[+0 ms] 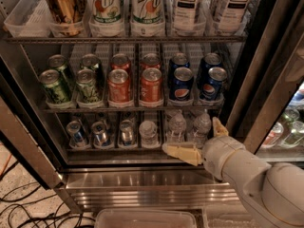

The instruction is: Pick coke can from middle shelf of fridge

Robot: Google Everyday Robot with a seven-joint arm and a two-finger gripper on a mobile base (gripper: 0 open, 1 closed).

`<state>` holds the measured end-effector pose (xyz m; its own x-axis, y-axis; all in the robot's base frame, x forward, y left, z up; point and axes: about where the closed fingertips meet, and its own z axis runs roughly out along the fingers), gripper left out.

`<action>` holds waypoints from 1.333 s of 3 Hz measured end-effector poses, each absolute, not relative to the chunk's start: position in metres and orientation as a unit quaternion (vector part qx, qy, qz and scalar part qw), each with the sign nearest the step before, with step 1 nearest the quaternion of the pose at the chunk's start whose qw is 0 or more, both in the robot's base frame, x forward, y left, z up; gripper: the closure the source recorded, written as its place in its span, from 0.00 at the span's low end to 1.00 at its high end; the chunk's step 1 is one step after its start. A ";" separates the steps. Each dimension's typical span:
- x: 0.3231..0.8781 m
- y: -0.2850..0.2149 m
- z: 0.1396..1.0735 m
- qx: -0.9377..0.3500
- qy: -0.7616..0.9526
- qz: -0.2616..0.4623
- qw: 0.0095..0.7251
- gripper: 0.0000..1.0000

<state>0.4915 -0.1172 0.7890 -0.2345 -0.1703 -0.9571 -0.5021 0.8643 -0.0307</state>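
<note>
The fridge [142, 184] stands open in front of me. Its middle shelf [137, 109] is a wire rack with clear lane trays. Red coke cans stand in the two centre lanes: two at the front [118, 85] [151, 84] and two more behind them. Green cans [54, 85] fill the left lanes and blue Pepsi cans [181, 83] the right lanes. My gripper [191, 136] is below that shelf, at the bottom rack's right front, in front of the water bottles. Its two cream fingers [183, 152] are spread apart and hold nothing.
The top rack holds tall cans and tea bottles in white bins [28, 18]. The bottom rack holds small cans [99, 133] and water bottles [176, 126]. The dark door edge [266, 94] stands at right. Cables [23, 208] lie on the floor at left. A clear tray [142, 218] sits below.
</note>
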 end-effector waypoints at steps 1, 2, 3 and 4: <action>0.494 -0.140 0.787 -0.187 0.769 0.122 0.599 0.00; 0.494 -0.140 0.787 -0.187 0.768 0.122 0.599 0.00; 0.497 -0.124 0.791 -0.195 0.749 0.138 0.618 0.00; 0.495 -0.088 0.806 -0.227 0.712 0.165 0.644 0.00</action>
